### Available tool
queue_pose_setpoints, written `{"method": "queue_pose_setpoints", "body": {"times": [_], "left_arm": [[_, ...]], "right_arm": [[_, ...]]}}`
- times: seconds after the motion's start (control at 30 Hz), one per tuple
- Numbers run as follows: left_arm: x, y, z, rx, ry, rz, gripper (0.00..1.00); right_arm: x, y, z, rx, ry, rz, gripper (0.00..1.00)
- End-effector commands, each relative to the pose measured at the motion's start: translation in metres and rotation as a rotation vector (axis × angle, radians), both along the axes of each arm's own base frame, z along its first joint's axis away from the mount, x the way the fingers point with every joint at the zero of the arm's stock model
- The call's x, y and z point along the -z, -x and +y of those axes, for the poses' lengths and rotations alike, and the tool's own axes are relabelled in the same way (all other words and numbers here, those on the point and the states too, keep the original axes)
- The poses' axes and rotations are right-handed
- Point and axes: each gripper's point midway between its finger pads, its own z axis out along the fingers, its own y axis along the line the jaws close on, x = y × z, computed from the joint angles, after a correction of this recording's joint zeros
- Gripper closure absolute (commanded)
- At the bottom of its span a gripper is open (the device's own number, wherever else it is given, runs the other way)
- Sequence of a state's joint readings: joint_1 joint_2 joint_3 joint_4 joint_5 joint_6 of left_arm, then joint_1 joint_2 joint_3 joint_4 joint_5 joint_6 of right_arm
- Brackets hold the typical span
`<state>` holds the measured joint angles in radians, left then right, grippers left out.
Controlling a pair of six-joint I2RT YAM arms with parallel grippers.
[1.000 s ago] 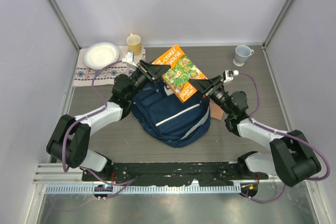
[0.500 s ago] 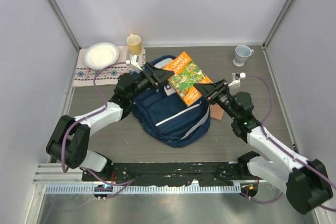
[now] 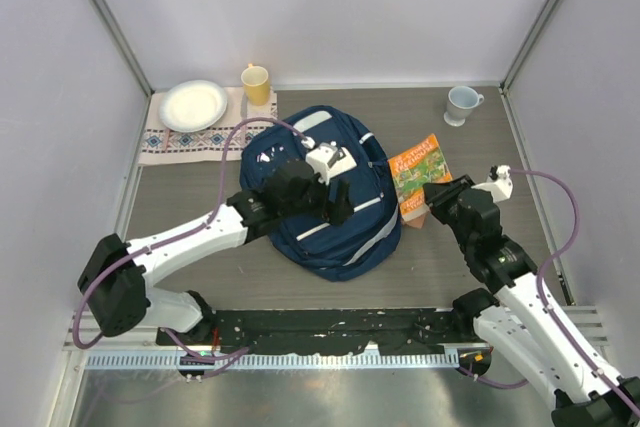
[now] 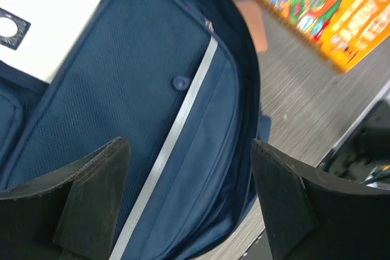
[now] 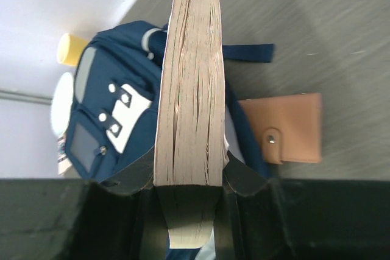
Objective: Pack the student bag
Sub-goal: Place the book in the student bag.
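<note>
- The student bag (image 3: 355, 232) lies flat in the middle of the table (image 3: 200, 187), front panel up, with its white buckled flap toward the far side.
- The left gripper (image 4: 189, 150) hovers just above the bag's striped front pocket. Its jaws stand wide apart and hold nothing.
- The right gripper (image 5: 189, 187) is clamped on the lower edge of a book (image 3: 420, 172). The book is held at a tilt, front cover up, just beside the bag's right side, page edges toward the wrist camera.
- A tan wallet (image 5: 286, 129) lies on the table beneath the book, touching or nearly touching the bag.
- Whether the main compartment is unzipped cannot be told from these views.
- Handling, as a judgement: the bag is soft, limp fabric and probably light while unfilled. It should fold and sag under a pinch rather than lift as one body.
- The broad front panel offers little purchase, so a pinch there would likely raise only a fold.
- Better holds are likely the rim of the opening, a zip edge, the top loop or a strap.
- One gripper would hold the mouth wide while the stiff book slides in.
</note>
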<state>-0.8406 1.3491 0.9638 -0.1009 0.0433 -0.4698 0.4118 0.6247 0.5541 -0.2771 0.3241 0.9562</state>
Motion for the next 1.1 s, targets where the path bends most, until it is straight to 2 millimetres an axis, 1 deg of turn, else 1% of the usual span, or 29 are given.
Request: {"method": "queue_pose_setpoints", "body": {"times": [0.0, 0.03, 0.1, 0.13, 0.17, 0.2, 0.27, 0.3, 0.37, 0.4, 0.5, 0.53, 0.6, 0.63, 0.7, 0.8, 0.93, 0.97, 1.0, 1.03, 1.07], "left_arm": [[0.021, 0.015, 0.01, 0.086, -0.216, -0.11, 0.16], [0.024, 0.02, 0.007, 0.12, -0.237, -0.115, 0.16], [0.035, 0.027, -0.001, 0.172, -0.301, -0.126, 0.16], [0.043, 0.03, -0.001, 0.188, -0.333, -0.118, 0.16], [0.046, 0.036, -0.006, 0.219, -0.357, -0.13, 0.16], [0.052, 0.035, -0.008, 0.221, -0.386, -0.134, 0.16], [0.054, 0.042, -0.015, 0.256, -0.403, -0.155, 0.17], [0.057, 0.042, -0.018, 0.269, -0.421, -0.163, 0.16], [0.06, 0.048, -0.024, 0.299, -0.429, -0.168, 0.16], [0.058, 0.048, -0.027, 0.303, -0.427, -0.175, 0.16], [0.066, 0.044, -0.029, 0.306, -0.46, -0.175, 0.17], [0.074, 0.041, -0.028, 0.303, -0.489, -0.174, 0.17], [0.075, 0.035, -0.029, 0.281, -0.508, -0.182, 0.2], [0.079, 0.033, -0.029, 0.275, -0.521, -0.178, 0.2], [0.077, 0.029, -0.031, 0.252, -0.521, -0.195, 0.23], [0.08, 0.025, -0.032, 0.23, -0.531, -0.205, 0.28], [0.084, 0.019, -0.027, 0.171, -0.577, -0.228, 0.37], [0.084, 0.021, -0.027, 0.171, -0.592, -0.233, 0.44], [0.084, 0.018, -0.022, 0.143, -0.625, -0.244, 0.49], [0.083, 0.018, -0.023, 0.137, -0.627, -0.25, 0.53], [0.083, 0.019, -0.023, 0.139, -0.628, -0.252, 0.6]], "right_arm": [[-0.053, 0.007, -0.031, 0.137, 0.001, -0.13, 0.99], [-0.054, 0.009, -0.032, 0.139, -0.001, -0.131, 0.99], [-0.056, 0.013, -0.035, 0.145, -0.005, -0.13, 0.99], [-0.058, 0.015, -0.036, 0.148, -0.008, -0.132, 0.99], [-0.059, 0.016, -0.037, 0.149, -0.012, -0.14, 0.99], [-0.066, 0.02, -0.041, 0.165, -0.029, -0.171, 0.99], [-0.068, 0.023, -0.046, 0.186, -0.04, -0.2, 0.99], [-0.071, 0.026, -0.049, 0.195, -0.044, -0.215, 0.99], [-0.07, 0.028, -0.054, 0.215, -0.034, -0.21, 0.99], [-0.072, 0.029, -0.054, 0.214, -0.034, -0.21, 0.99], [-0.07, 0.028, -0.051, 0.197, -0.03, -0.194, 0.99], [-0.069, 0.027, -0.049, 0.194, -0.031, -0.188, 0.99], [-0.069, 0.026, -0.048, 0.189, -0.034, -0.185, 0.99], [-0.067, 0.025, -0.048, 0.189, -0.03, -0.181, 0.99], [-0.066, 0.025, -0.046, 0.184, -0.027, -0.176, 0.99], [-0.064, 0.023, -0.046, 0.183, -0.021, -0.169, 0.99], [-0.062, 0.022, -0.045, 0.178, -0.013, -0.162, 0.99], [-0.063, 0.022, -0.045, 0.178, -0.012, -0.164, 0.99], [-0.062, 0.022, -0.045, 0.178, -0.009, -0.16, 0.99], [-0.062, 0.022, -0.045, 0.176, -0.01, -0.161, 0.99], [-0.062, 0.022, -0.045, 0.176, -0.009, -0.159, 0.99]]}}
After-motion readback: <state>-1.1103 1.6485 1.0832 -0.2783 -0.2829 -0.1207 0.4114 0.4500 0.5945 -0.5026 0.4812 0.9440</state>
